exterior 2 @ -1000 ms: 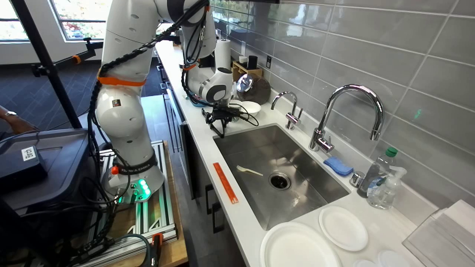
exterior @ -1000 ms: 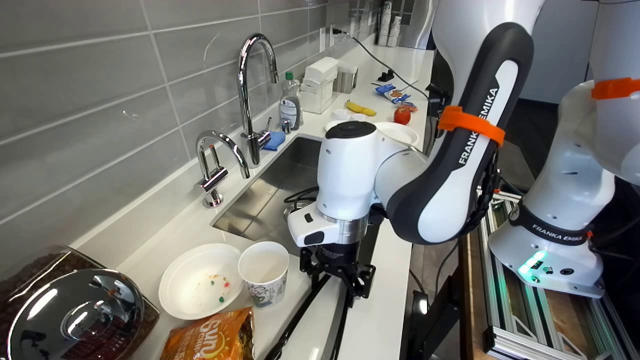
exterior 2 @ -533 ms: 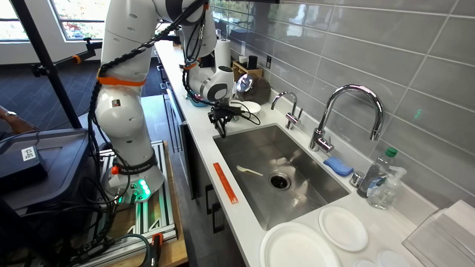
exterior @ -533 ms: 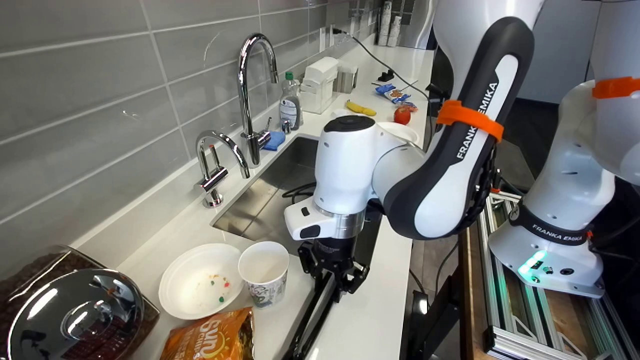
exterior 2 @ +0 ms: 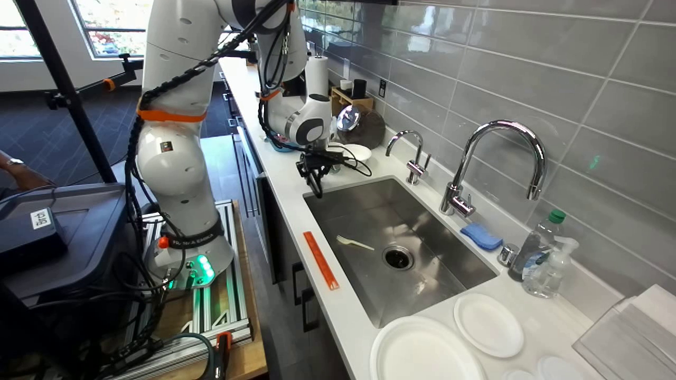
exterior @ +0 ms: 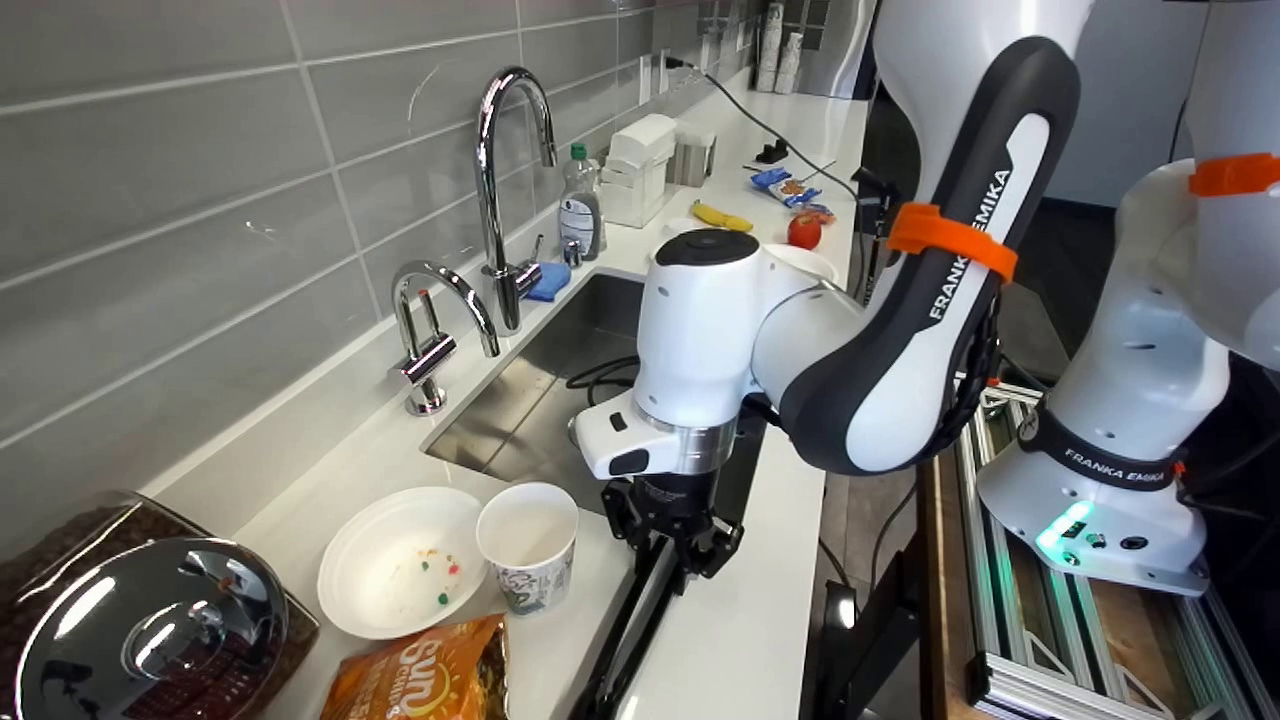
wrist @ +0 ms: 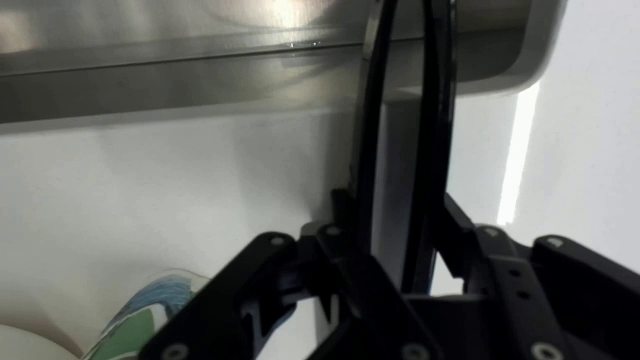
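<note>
The tool (wrist: 398, 222) squeezes both sides of the black tongs (wrist: 436, 115), so grabbing them looks done and letting go seems left.

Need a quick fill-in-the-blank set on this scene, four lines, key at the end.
The tong-like tool in the gripper is coloured ____.
The paper cup stands ____ the white bowl and the gripper.
The round fruit near the banana is coloured ____.
The pale utensil lies in the ____.
Missing words: black; between; red; sink.
</note>
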Controlling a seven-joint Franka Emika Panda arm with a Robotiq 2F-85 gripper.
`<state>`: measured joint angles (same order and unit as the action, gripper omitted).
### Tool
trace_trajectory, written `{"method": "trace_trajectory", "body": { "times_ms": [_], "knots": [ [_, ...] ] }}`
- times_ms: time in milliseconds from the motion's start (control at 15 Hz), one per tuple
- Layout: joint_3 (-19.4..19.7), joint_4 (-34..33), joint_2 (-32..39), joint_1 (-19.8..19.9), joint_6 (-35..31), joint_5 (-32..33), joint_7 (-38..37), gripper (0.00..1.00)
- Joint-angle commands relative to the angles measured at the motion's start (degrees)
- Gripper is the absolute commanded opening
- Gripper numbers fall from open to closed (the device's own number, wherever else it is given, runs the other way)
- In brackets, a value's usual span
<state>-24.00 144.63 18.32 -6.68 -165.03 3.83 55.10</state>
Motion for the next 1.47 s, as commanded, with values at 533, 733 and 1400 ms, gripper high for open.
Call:
{"method": "trace_trajectory", "body": {
  "times_ms": [533,733,1400],
  "knots": [
    [-1.6,2.2,-5.7,0.4,7.1,0.1,0.6,0.47],
    [-0.9,1.9,-7.8,-0.9,10.5,0.3,0.4,0.48],
    [1.0,0.6,-13.0,-5.2,18.1,1.2,-0.1,0.48]
  ]
}}
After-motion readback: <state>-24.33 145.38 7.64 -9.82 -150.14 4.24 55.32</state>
